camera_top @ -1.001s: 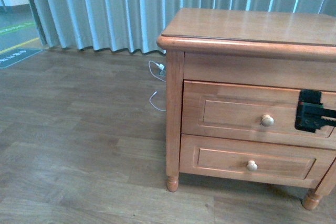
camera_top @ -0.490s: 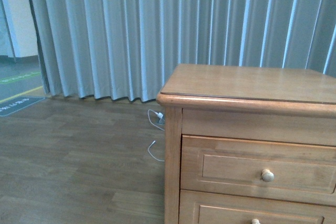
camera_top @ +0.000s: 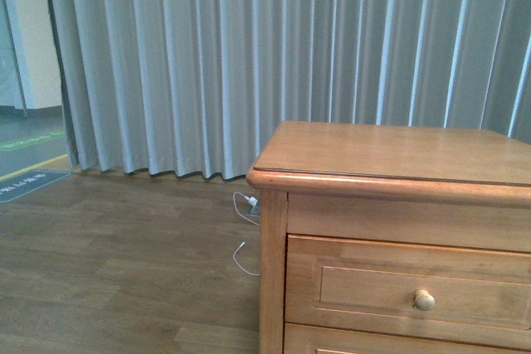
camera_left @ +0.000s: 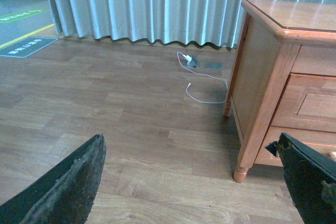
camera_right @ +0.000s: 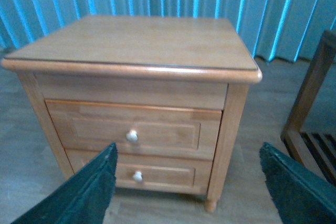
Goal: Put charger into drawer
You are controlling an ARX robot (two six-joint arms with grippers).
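Observation:
The charger shows in the front and left wrist views. The drawer point(camera_top: 398, 292) is the upper one of a light-brown wooden nightstand and is shut, with its round knob point(camera_top: 424, 299) showing. It also shows in the right wrist view point(camera_right: 163, 127) and partly in the left wrist view point(camera_left: 315, 106). My left gripper point(camera_left: 191, 182) is open and empty above the wooden floor, to the left of the nightstand. My right gripper point(camera_right: 189, 192) is open and empty, facing the nightstand front from a distance. Neither gripper shows in the front view.
The charger's thin white cable and white plug point(camera_left: 202, 77) lie on the floor by the nightstand's left side, near a floor socket point(camera_left: 213, 65). Grey curtains point(camera_top: 249, 64) hang behind. A lower drawer point(camera_right: 157, 174) sits beneath. A slatted wooden frame point(camera_right: 312, 114) stands right of the nightstand.
The front view has risen: the nightstand sits lower in the frame and the lower drawer has mostly dropped out. The black gripper seen at the upper drawer's right edge a second ago is gone from view.

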